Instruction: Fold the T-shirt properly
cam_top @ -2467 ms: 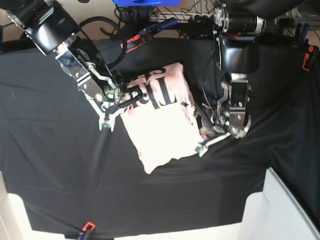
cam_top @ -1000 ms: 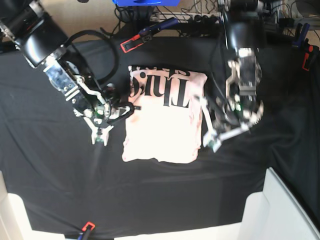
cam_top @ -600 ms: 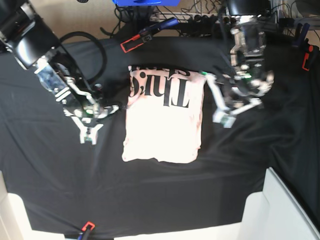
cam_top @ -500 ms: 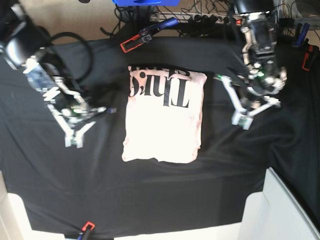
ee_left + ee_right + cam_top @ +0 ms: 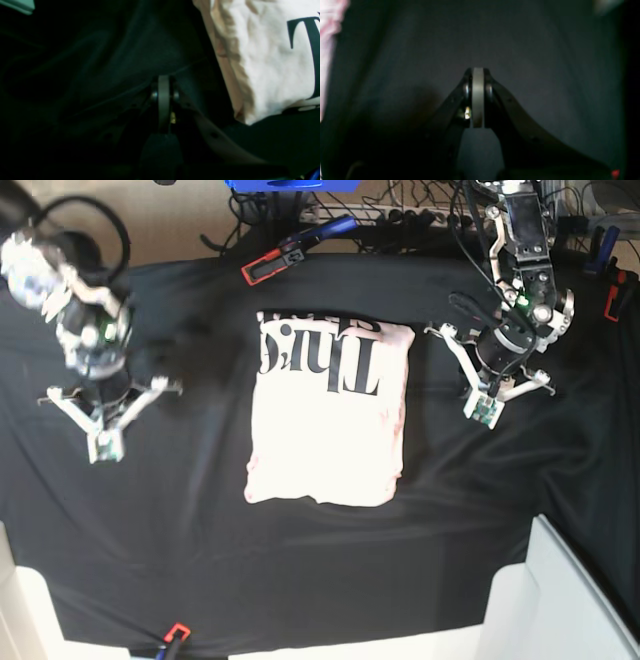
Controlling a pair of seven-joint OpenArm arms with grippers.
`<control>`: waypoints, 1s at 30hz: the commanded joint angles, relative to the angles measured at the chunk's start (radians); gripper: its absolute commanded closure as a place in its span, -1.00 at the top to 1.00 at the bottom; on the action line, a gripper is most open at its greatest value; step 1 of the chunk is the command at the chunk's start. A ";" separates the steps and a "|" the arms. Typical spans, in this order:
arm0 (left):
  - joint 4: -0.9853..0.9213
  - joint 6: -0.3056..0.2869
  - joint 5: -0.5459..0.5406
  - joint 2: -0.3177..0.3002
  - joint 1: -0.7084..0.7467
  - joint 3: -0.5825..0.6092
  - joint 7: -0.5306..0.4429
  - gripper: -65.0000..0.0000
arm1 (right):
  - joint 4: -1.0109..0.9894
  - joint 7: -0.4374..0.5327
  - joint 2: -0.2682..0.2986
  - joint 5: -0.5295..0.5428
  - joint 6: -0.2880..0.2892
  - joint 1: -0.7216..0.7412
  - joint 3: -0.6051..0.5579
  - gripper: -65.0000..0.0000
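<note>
Base view: both arms have drawn back from the T-shirt (image 5: 327,420).
Left end effector (image 5: 483,407): closed, empty.
Right end effector (image 5: 103,445): closed, empty.
Fold: looks finished.

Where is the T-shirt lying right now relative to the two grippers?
In the base view the folded T-shirt lies mid-table on the black cloth, between the right gripper and left gripper, touching neither.

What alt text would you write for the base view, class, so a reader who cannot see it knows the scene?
A pale pink T-shirt, folded into a neat rectangle with black lettering across its far end, lies on a black table cloth. The left gripper and right gripper are shut, empty and apart from it, one on each side.
</note>
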 commanded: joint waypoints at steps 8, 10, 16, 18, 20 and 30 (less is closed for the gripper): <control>-0.034 0.002 -0.008 -0.029 0.037 -0.002 -0.340 -1.00 | 0.059 0.221 -0.043 -0.298 0.039 -0.190 0.066 -1.00; -0.031 0.002 -0.008 -0.034 0.063 -0.002 -0.380 -1.00 | 0.065 0.243 -0.048 -0.318 0.039 -0.232 0.106 -1.00; -0.025 0.002 -0.008 -0.043 0.178 -0.002 -0.442 -1.00 | 0.093 0.361 -0.076 -0.324 0.039 -0.397 0.261 -1.00; -0.025 0.002 -0.008 -0.043 0.223 -0.002 -0.463 -1.00 | 0.102 0.370 -0.080 -0.326 0.039 -0.453 0.310 -1.00; -0.025 0.002 -0.008 -0.041 0.261 0.001 -0.466 -1.00 | 0.107 0.372 -0.083 -0.326 0.039 -0.503 0.341 -1.00; -0.105 0.002 -0.008 -0.035 0.353 0.017 -0.466 -1.00 | 0.101 0.370 -0.151 -0.324 0.039 -0.666 0.355 -1.00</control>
